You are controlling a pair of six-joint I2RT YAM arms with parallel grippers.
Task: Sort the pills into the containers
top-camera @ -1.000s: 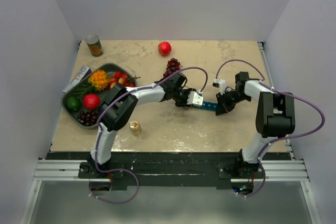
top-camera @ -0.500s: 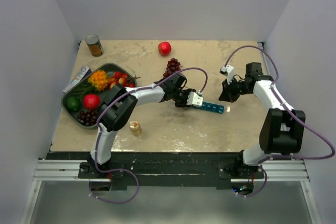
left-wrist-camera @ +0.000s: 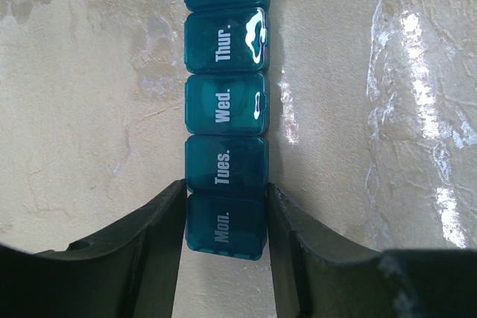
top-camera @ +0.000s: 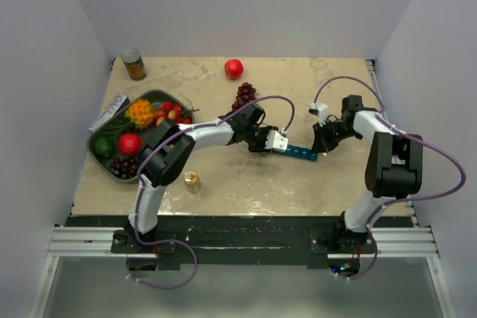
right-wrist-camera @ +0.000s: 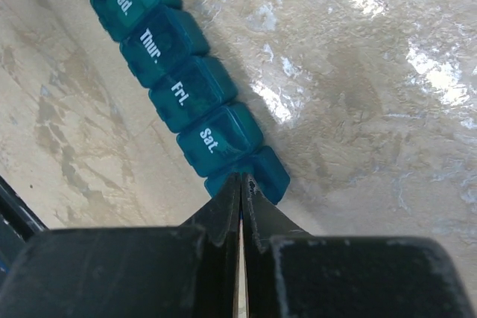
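Observation:
The teal-blue pill organiser (top-camera: 301, 153) lies flat on the table, all lids down, with day labels showing in the left wrist view (left-wrist-camera: 226, 102) and the right wrist view (right-wrist-camera: 175, 94). My left gripper (top-camera: 282, 146) is shut on its "Mon." end, one finger against each long side (left-wrist-camera: 226, 223). My right gripper (top-camera: 321, 148) is shut, its fingertips pressed together and resting on the unlabelled end compartment past "Sat." (right-wrist-camera: 242, 181). No loose pills show in any view.
A dark green fruit tray (top-camera: 95, 156) with fruit sits at the left, with a flat box (top-camera: 110, 108) at its back edge. A small bottle (top-camera: 192, 179) stands near the front. Grapes (top-camera: 244, 95), a red apple (top-camera: 234, 68) and a can (top-camera: 134, 64) lie further back.
The right gripper lifted away to the back right, then came back down onto the organiser's right end. The left gripper and the organiser have kept still.

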